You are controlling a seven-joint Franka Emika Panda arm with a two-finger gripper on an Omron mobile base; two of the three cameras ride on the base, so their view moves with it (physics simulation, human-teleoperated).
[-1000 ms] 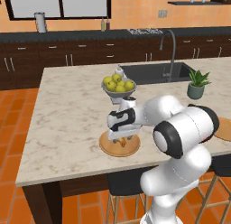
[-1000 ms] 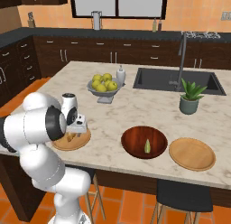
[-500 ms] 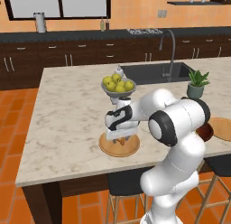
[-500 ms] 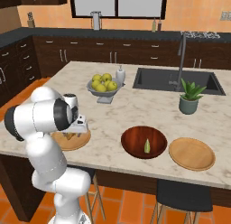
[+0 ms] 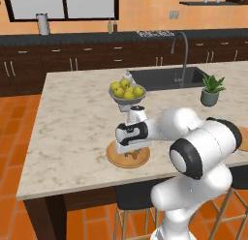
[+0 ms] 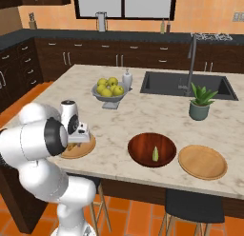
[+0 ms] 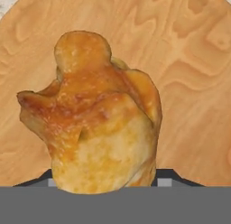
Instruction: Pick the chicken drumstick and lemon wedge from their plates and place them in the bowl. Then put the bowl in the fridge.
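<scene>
The gripper [image 5: 130, 152] is down on the chicken drumstick [image 7: 97, 119], which lies on the plate [image 5: 114, 157] near the counter's front edge; I cannot tell if the fingers are closed. A shallow grip on this lumpy piece could let it slip before the bowl [image 6: 143, 145], where the lemon wedge [image 6: 155, 154] lies.

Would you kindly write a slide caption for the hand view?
Close-up from the hand: chicken drumstick on its wooden plate, fingertips flanking its base.

No text, label, brand, number or sign can be read on anything in these pictures.
</scene>
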